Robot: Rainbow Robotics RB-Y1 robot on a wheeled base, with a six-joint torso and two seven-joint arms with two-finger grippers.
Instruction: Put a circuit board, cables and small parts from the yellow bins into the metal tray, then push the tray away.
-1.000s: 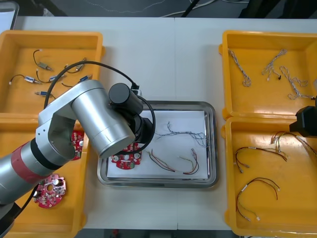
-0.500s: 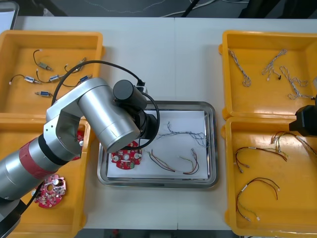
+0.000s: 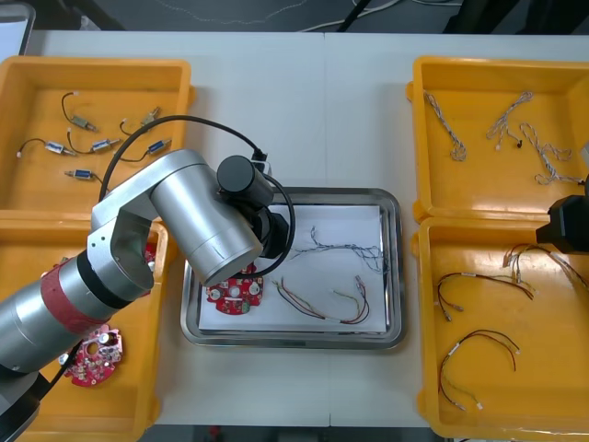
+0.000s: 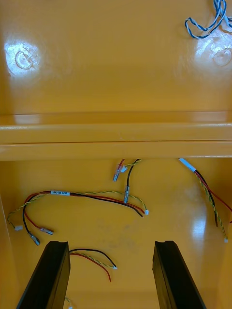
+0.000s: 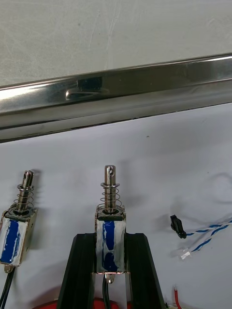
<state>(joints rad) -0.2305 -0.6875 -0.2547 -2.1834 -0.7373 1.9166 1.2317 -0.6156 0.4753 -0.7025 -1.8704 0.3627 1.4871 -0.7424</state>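
Left wrist view: the left gripper hangs low over the tray, its fingers clamped on a small part at or just above the white lining, I cannot tell which; a second part lies just beside it. The step, I'd say, is placing parts; next calls for settling this one and opening without knocking its neighbour. The right gripper waits over the near right bin, fingers apart and empty.

Front view, in the tray: one board; one blue-white cable; one red-yellow cable. In the bins: about six parts; three boards; some three twisted cables; four or so red-yellow.
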